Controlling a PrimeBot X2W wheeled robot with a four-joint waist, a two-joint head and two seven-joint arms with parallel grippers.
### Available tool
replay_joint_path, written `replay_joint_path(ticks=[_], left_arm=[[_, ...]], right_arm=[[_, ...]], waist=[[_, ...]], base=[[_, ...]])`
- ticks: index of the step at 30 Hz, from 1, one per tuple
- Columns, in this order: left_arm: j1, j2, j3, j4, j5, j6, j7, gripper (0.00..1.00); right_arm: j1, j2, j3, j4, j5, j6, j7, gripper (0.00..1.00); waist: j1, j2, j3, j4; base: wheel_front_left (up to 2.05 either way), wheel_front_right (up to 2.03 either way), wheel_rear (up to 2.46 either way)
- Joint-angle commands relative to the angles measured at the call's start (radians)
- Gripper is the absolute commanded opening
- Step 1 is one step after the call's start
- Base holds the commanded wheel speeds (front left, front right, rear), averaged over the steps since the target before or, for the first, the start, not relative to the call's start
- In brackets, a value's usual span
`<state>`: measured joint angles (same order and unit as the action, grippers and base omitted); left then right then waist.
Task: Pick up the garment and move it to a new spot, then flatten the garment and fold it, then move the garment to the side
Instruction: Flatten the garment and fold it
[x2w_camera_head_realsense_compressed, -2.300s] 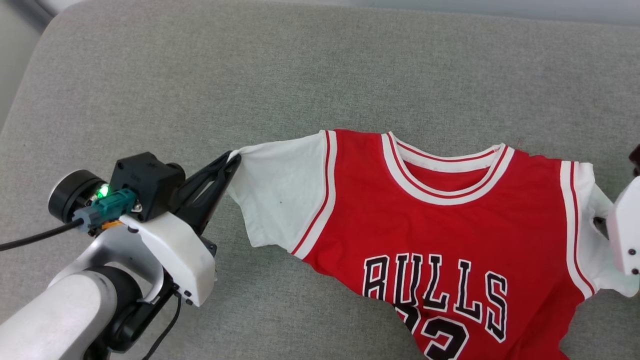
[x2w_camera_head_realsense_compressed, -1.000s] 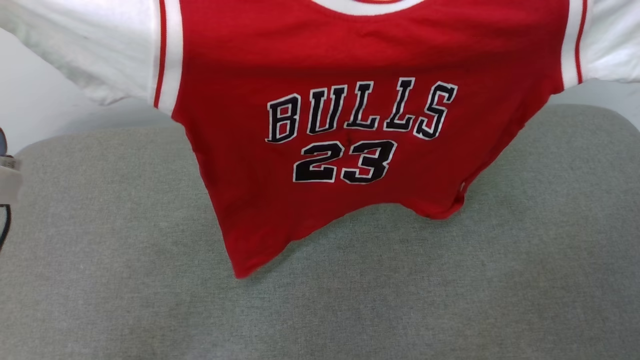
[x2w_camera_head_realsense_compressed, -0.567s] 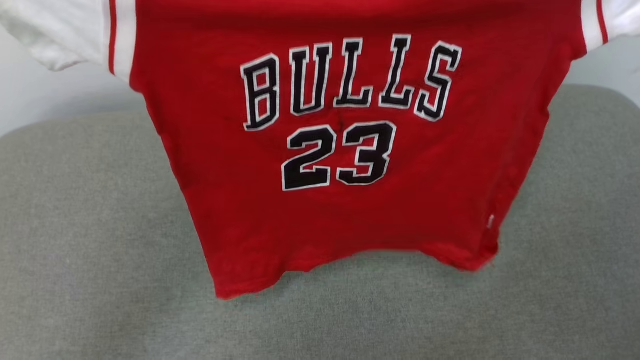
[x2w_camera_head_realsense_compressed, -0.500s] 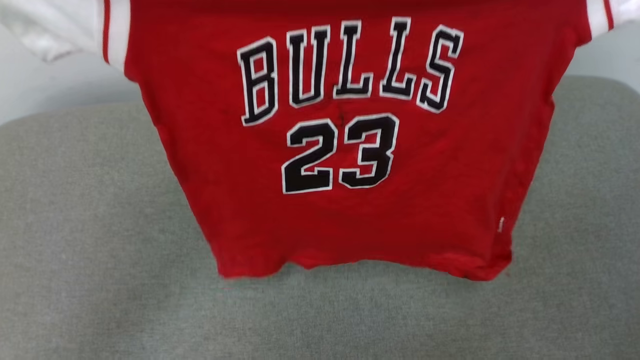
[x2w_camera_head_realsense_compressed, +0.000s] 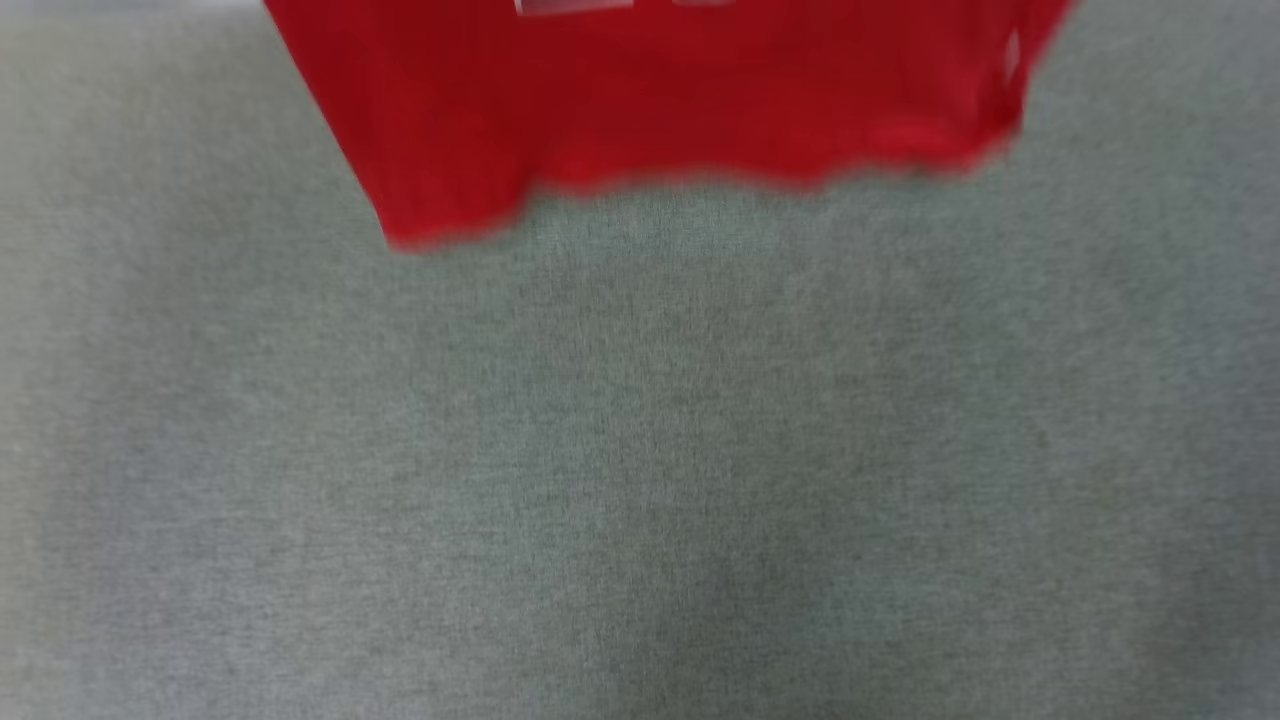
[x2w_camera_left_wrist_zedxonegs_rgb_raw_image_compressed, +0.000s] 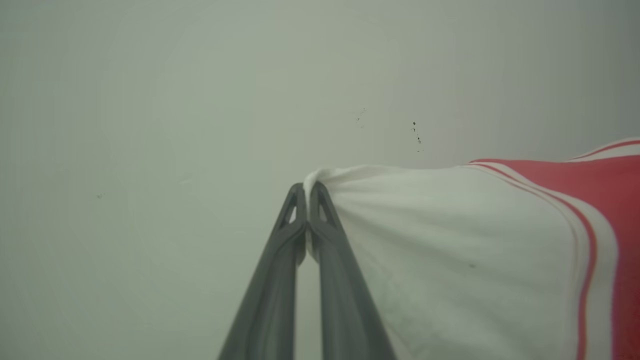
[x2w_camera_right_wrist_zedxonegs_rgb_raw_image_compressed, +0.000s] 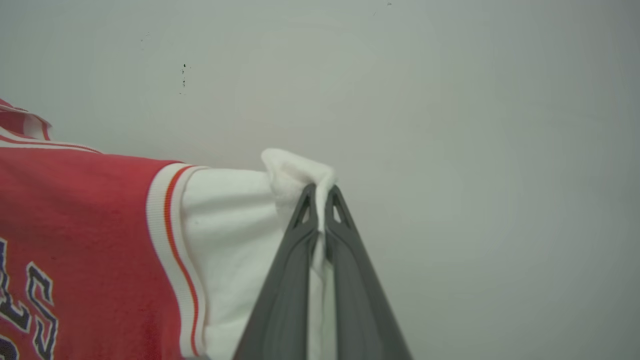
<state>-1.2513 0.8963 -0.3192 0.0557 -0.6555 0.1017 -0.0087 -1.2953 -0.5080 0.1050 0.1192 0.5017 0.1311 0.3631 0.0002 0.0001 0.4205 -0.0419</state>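
Observation:
The garment (x2w_camera_head_realsense_compressed: 650, 100), a red jersey T-shirt, hangs in the air over the grey cushion (x2w_camera_head_realsense_compressed: 640, 480); in the blurred head view just its red lower hem shows at the top. In the left wrist view my left gripper (x2w_camera_left_wrist_zedxonegs_rgb_raw_image_compressed: 307, 192) is shut on the tip of one white sleeve (x2w_camera_left_wrist_zedxonegs_rgb_raw_image_compressed: 440, 250), with striped trim and red body to the right. In the right wrist view my right gripper (x2w_camera_right_wrist_zedxonegs_rgb_raw_image_compressed: 320, 195) is shut on the other white sleeve (x2w_camera_right_wrist_zedxonegs_rgb_raw_image_compressed: 235, 240), whose bunched tip pokes above the fingertips; the red chest with part of the black lettering (x2w_camera_right_wrist_zedxonegs_rgb_raw_image_compressed: 30, 300) lies to the left.
A grey fabric cushion spreads wide below the hanging hem. Behind both grippers stands a plain pale wall (x2w_camera_left_wrist_zedxonegs_rgb_raw_image_compressed: 200, 100) with a few tiny dark specks.
The garment went from lying on the cushion to hanging stretched between both grippers. Since half a second ago the hem has shifted far up the head view, and the picture is blurred by motion.

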Motion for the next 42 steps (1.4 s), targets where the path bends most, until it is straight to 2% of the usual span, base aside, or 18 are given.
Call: replay_joint_path(ticks=[1, 9, 14, 18, 25, 30, 35, 39, 42], left_arm=[[-0.035, -0.01, -0.004, 0.027, 0.01, -0.006, -0.008, 0.0], [-0.292, -0.131, -0.03, 0.265, 0.053, -0.045, -0.107, 0.0], [-0.329, -0.208, -0.078, 0.375, 0.067, -0.082, -0.164, 0.0], [-0.273, -0.256, -0.117, 0.439, 0.073, -0.106, -0.202, 0.0], [-0.057, -0.311, -0.188, 0.488, 0.069, -0.137, -0.235, 0.0], [0.159, -0.334, -0.228, 0.473, 0.051, -0.137, -0.247, 0.0], [0.409, -0.346, -0.263, 0.41, 0.016, -0.1, -0.247, 0.0], [0.618, -0.33, -0.273, 0.347, -0.041, -0.069, -0.226, 0.0], [0.756, -0.307, -0.267, 0.299, -0.081, -0.04, -0.224, 0.0]], right_arm=[[-0.037, 0.013, 0.002, 0.023, -0.01, -0.001, -0.018, 0.0], [-0.258, 0.044, 0.029, 0.246, -0.096, -0.001, -0.141, 0.0], [-0.272, 0.053, 0.07, 0.337, -0.133, -0.001, -0.216, 0.0], [-0.221, 0.068, 0.076, 0.404, -0.112, -0.001, -0.268, 0.0], [-0.027, 0.096, 0.114, 0.488, -0.073, -0.001, -0.346, 0.0], [0.168, 0.081, 0.142, 0.475, 0.015, -0.001, -0.348, 0.0], [0.421, 0.013, 0.186, 0.394, 0.126, -0.001, -0.334, 0.0], [0.637, -0.022, 0.193, 0.309, 0.268, -0.001, -0.296, 0.0], [0.776, -0.078, 0.205, 0.255, 0.32, -0.001, -0.275, 0.0]], waist=[[-0.0002, -0.0001, 0.067, 0.003], [-0.0002, -0.0001, 0.198, 0.028], [-0.0002, -0.0001, 0.237, 0.06], [-0.0002, -0.0001, 0.236, 0.074], [-0.0002, -0.0001, 0.16, 0.091], [-0.0002, -0.0001, 0.06, 0.103], [-0.0002, -0.0001, -0.058, 0.124], [-0.0002, -0.0001, -0.138, 0.133], [-0.0002, -0.0001, -0.185, 0.134]], base=[[0.0, 0.0, 0.0], [0.0, 0.0, 0.0], [0.0, 0.0, 0.0], [0.0, 0.0, 0.0], [0.0, 0.0, 0.0], [0.0, 0.0, 0.0], [0.0, 0.0, 0.0], [0.0, 0.0, 0.0], [0.0, 0.0, 0.0]])
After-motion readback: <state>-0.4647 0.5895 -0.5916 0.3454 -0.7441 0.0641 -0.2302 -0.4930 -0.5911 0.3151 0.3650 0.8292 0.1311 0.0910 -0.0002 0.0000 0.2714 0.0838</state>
